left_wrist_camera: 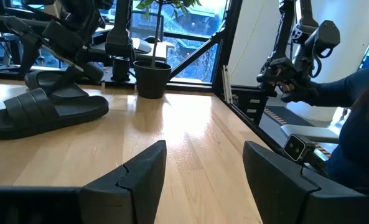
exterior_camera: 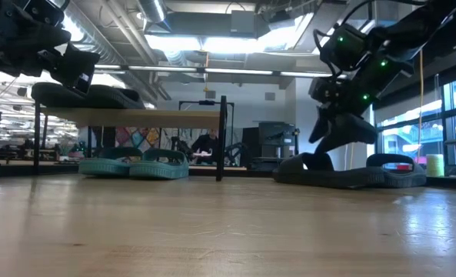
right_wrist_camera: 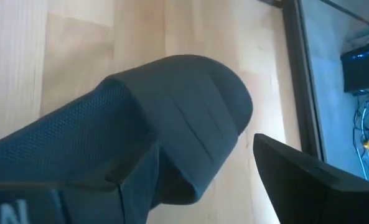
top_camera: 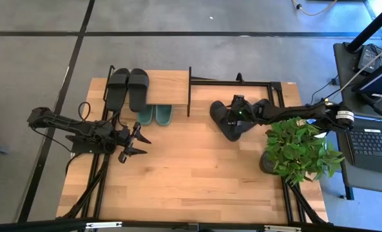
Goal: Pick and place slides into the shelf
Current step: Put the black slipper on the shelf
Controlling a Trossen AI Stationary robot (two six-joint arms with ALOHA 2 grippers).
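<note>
Right gripper (top_camera: 232,116), at centre right of the high view, was open over a black slide (top_camera: 228,124); left gripper (top_camera: 137,143), centre left, had fingers apart.

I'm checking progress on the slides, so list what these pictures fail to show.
- Second black slide on the table: high view, the right arm covers it.
- Green slides: high view, the shelf board covers their far halves.
</note>
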